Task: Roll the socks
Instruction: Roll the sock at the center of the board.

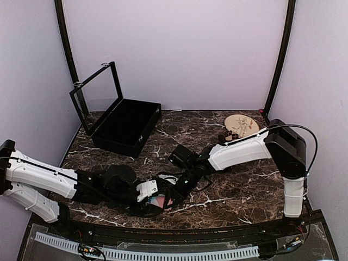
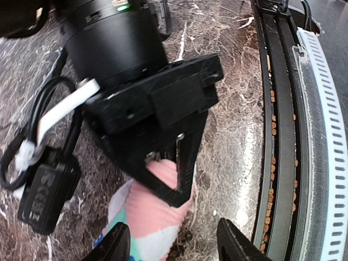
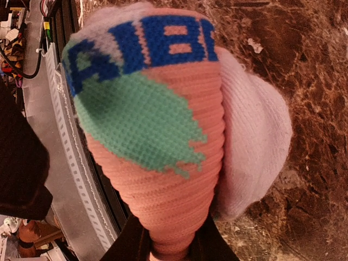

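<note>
A small robot lab booth: plain lilac walls (image 1: 174, 49) (black-framed) enclosing a marble-patterned table (image 1: 244, 185)

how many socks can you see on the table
1: a pink sock near the table's front edge, pinched in the right gripper. Another may be hidden from view.
</note>
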Controlling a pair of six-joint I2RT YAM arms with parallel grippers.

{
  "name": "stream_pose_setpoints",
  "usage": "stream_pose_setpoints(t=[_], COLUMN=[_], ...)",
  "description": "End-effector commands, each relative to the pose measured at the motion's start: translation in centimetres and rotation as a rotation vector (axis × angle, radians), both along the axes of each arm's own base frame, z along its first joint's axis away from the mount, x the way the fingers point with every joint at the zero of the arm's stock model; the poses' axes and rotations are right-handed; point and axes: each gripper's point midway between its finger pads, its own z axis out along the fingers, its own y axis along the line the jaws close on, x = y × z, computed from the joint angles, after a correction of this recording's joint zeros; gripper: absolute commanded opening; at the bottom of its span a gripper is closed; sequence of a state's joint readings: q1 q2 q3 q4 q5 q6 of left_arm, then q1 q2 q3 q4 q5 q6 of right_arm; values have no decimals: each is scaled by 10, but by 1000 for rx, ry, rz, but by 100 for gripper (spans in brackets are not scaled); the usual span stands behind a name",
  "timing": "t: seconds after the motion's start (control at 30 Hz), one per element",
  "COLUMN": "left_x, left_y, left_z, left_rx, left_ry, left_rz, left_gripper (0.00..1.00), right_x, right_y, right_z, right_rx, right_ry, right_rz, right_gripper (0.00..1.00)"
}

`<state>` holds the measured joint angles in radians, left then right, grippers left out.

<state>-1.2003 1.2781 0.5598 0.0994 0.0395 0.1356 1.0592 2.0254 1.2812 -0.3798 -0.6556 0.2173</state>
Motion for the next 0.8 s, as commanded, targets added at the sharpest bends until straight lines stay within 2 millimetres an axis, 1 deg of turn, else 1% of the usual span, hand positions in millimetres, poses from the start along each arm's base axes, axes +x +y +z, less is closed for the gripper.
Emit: stream_pose_setpoints(t=[0.0, 0.17, 0.27, 0.4, 0.77], left_x=[5, 3, 2, 4, 7], left_y=[-5, -7, -7, -3, 1], left_z=[-2, -17, -23, -34, -51], left_rx=[71, 168, 203, 259, 353], left_ry=[-98, -128, -143, -151, -147], left_rz=[-49, -81, -90, -87, -87], left_gripper=[56, 56, 56, 56, 56], right_x=[-2, -2, -3, -3, -4], right_y=[-8, -10, -10, -10, -11], right_z=[-11, -10, -9, -8, -5], right_rx=[-47, -43, -40, -36, -21], right_ry=[26, 34, 39, 46, 83], right_rz=[5, 9, 14, 19, 34], right_gripper=[6, 6, 6, 6, 6])
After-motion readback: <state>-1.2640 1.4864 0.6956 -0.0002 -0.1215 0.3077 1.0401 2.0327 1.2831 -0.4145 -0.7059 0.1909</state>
